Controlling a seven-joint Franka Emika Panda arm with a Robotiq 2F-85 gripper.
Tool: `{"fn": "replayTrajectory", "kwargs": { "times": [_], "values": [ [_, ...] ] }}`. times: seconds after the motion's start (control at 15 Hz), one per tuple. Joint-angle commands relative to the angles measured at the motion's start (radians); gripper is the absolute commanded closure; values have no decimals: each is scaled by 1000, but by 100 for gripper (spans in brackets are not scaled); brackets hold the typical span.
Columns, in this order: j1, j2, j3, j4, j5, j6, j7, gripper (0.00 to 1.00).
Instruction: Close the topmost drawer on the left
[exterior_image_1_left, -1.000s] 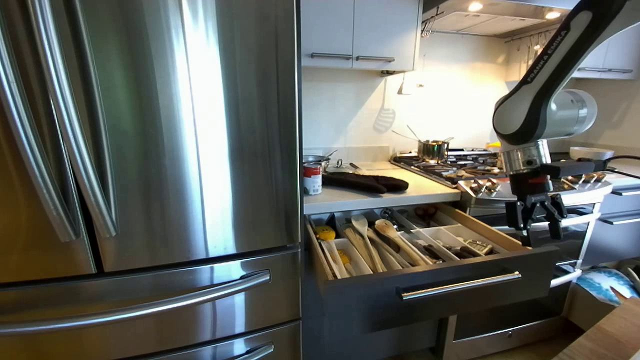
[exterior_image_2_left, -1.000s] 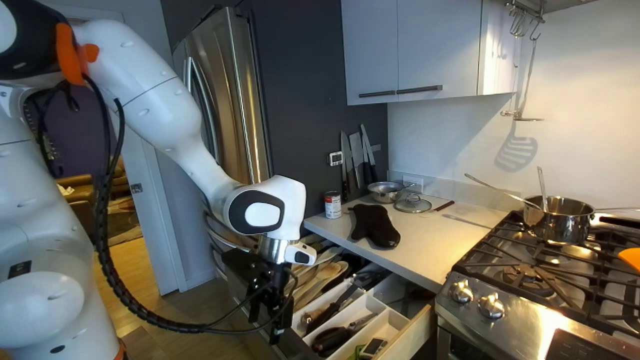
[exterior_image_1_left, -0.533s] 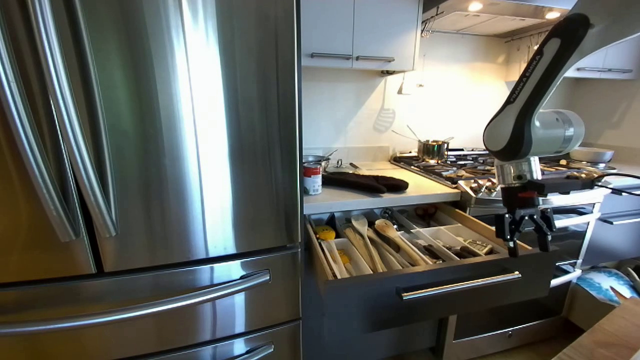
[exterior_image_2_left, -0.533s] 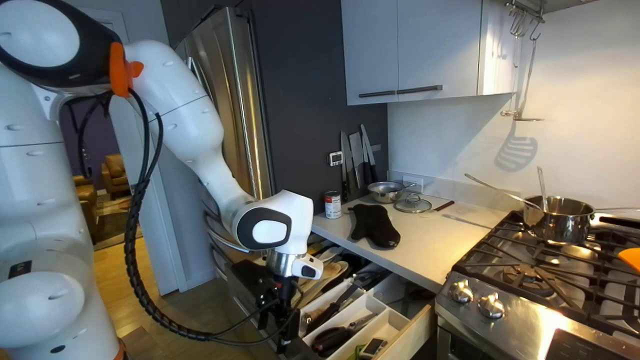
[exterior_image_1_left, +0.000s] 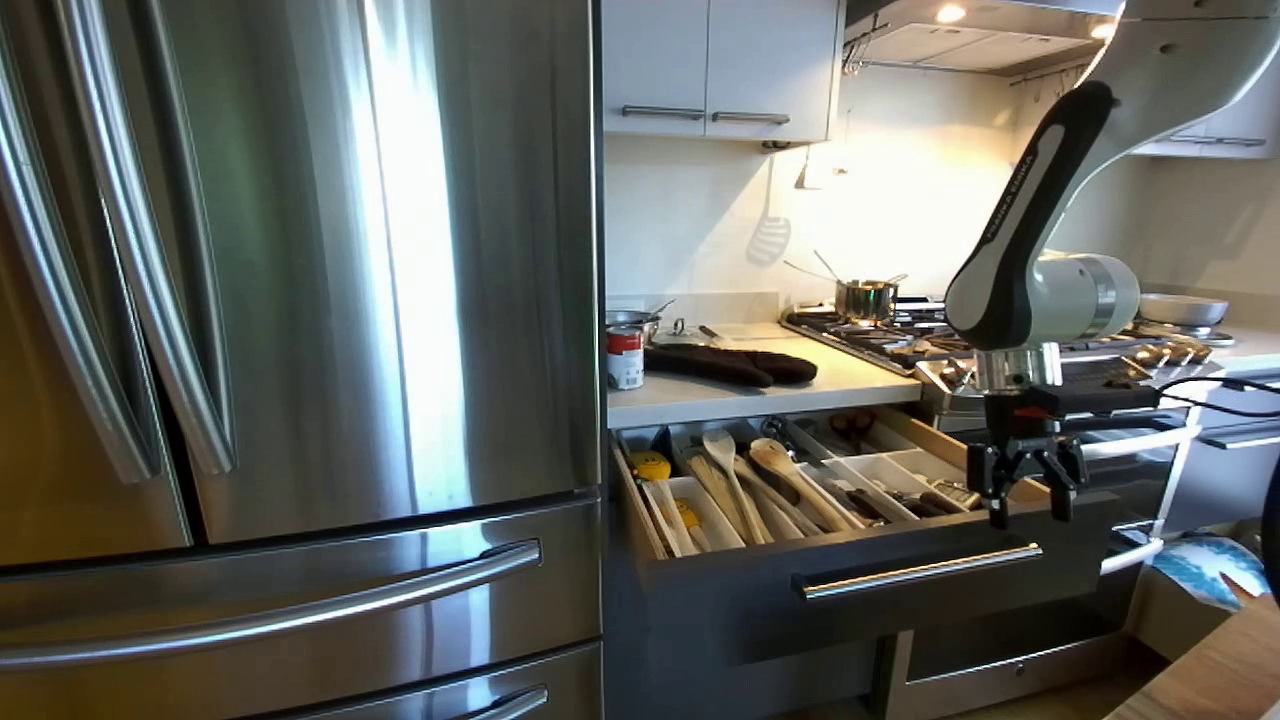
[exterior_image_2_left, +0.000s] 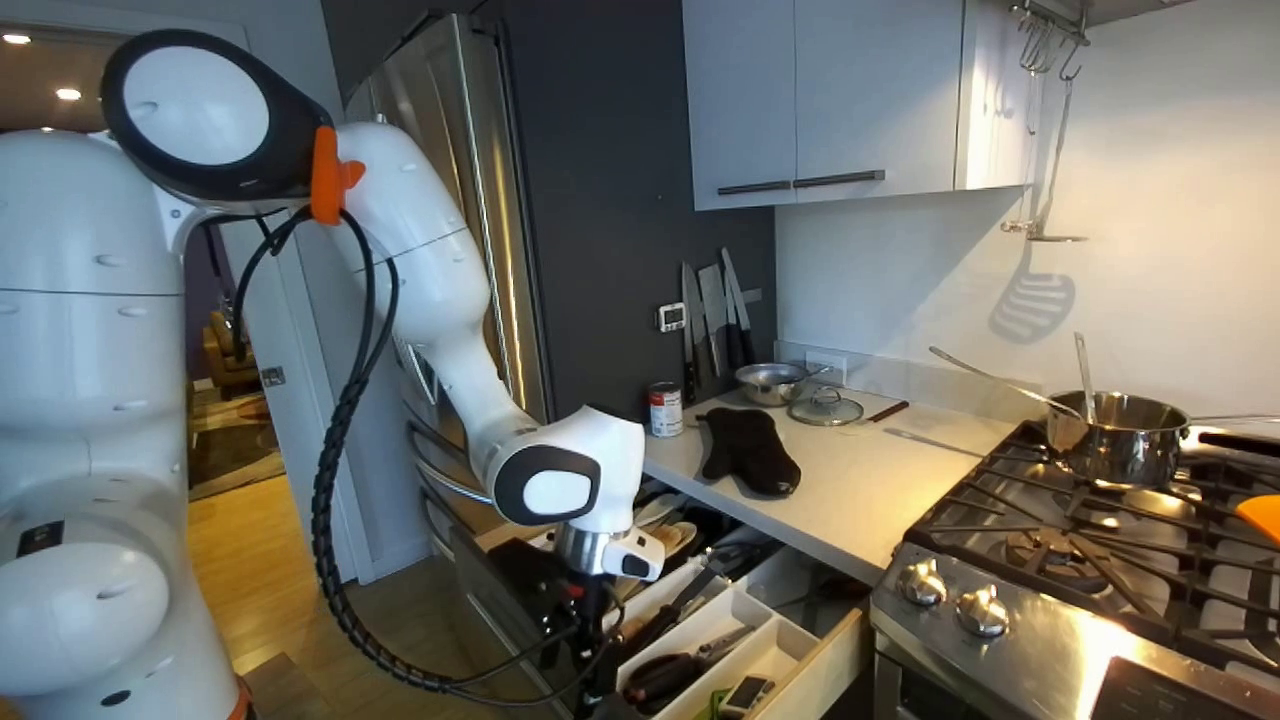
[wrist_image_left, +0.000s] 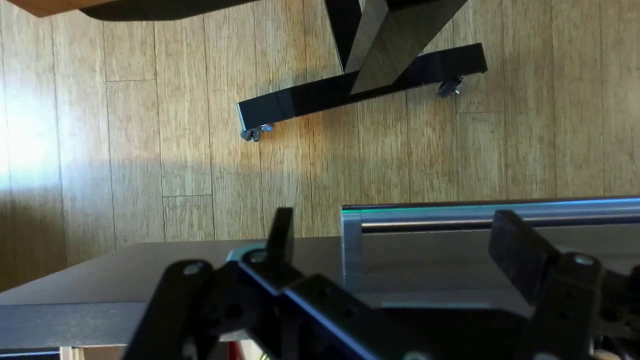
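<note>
One wide, shallow drawer (exterior_image_1_left: 740, 600), the topmost, is jutting from beneath the front edge of the desk (exterior_image_2_left: 850, 480), its long bar handle (exterior_image_1_left: 922, 572) running parallel to that edge. The end effector (exterior_image_1_left: 1030, 512) is hanging released, fingers (wrist_image_left: 281, 232) spread and holding nothing, nearest the desk's front corner beside the stove (exterior_image_2_left: 1050, 630). The handle is lying below it, stretching away from that corner. Whether the fingertips are clearing the drawer's outer face isn't showing; closing is probably calling for a push from outside, toward the desk's front edge.
</note>
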Motion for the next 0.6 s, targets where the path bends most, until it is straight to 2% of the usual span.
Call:
{"fn": "replayTrajectory", "kwargs": {
  "times": [0.0, 0.2, 0.53],
  "values": [
    [-13, 66, 18, 38, 36, 27, -39, 0],
    [-12, 90, 21, 53, 28, 75, -31, 0],
    [-15, 110, 22, 45, 21, 250, -29, 0]
  ]
}}
